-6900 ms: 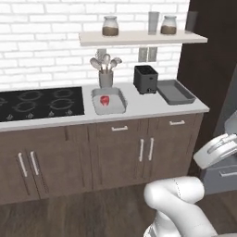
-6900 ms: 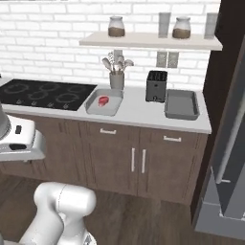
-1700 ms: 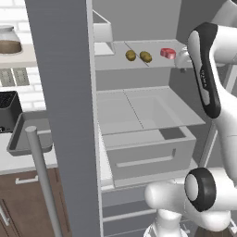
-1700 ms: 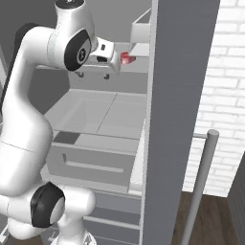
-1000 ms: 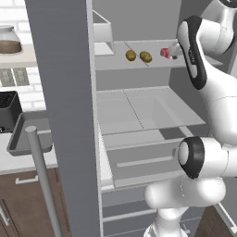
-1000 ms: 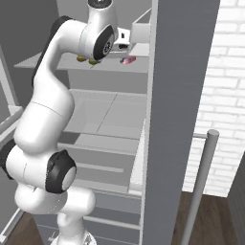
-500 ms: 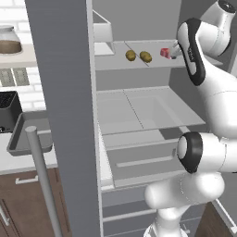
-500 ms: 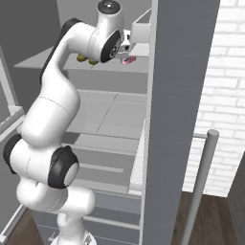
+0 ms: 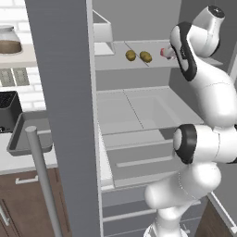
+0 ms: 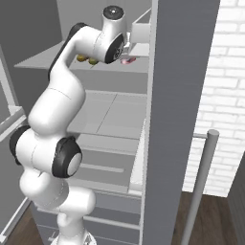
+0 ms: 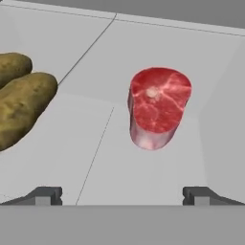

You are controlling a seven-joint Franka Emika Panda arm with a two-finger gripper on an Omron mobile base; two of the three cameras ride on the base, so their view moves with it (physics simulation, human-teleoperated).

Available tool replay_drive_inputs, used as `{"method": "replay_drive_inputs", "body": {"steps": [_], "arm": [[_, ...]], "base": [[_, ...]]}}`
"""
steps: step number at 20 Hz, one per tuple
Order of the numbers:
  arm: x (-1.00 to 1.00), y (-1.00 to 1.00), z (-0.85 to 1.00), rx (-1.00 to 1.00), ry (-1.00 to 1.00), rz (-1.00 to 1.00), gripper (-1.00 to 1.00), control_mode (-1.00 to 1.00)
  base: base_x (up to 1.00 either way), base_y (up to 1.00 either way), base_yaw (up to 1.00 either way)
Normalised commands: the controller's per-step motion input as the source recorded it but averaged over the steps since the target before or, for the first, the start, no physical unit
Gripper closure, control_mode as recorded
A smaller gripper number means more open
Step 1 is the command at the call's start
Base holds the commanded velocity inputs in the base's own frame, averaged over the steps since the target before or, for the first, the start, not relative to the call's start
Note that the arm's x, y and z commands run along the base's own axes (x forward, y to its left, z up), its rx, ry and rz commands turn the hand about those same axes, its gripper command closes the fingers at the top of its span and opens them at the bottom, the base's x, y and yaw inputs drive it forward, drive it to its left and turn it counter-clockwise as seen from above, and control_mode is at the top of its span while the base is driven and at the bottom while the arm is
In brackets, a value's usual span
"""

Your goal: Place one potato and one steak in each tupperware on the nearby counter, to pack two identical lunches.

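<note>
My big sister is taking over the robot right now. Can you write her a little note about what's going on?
Gripper: open, holding nothing, aimed at the steak.
Steak and two potatoes: lying on the upper fridge shelf, apart from each other.
Two grey tupperwares sit on the counter left of the fridge.
Done: arm is at the shelf.
Left: grab the steak, then carry the food to the tupperwares.

The arm [image 9: 203,139] is glossy white, built of rounded, bulbous segments. Broad dark grey to black bands and round black discs mark its joints; one round cap near the top is dark with a grey centre. The gripper [image 11: 122,195] ends in two small dark grey, blocky finger tips [image 11: 45,195].
</note>
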Motion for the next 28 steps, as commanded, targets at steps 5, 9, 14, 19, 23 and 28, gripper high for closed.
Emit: {"method": "replay_drive_inputs", "body": {"steps": [5, 9, 14, 19, 23, 28], "arm": [[0.42, -0.07, 0.00, 0.00, 0.00, 0.00, -1.00, -1.00], [0.37, -0.10, 0.00, 0.00, 0.00, -0.02, -1.00, -1.00], [0.33, -0.16, 0.00, 0.00, 0.00, -0.03, -1.00, -1.00], [0.23, -0.06, -0.09, 0.00, 0.00, -0.01, -1.00, -1.00], [0.15, 0.23, -0.30, -0.05, 0.00, 0.03, -1.00, -1.00], [0.05, 0.41, -0.49, -0.07, 0.00, 0.11, 1.00, -1.00]], "base": [[0.00, 0.00, 0.00], [0.00, 0.00, 0.00], [0.00, 0.00, 0.00], [0.00, 0.00, 0.00], [0.00, 0.00, 0.00], [0.00, 0.00, 0.00]]}}
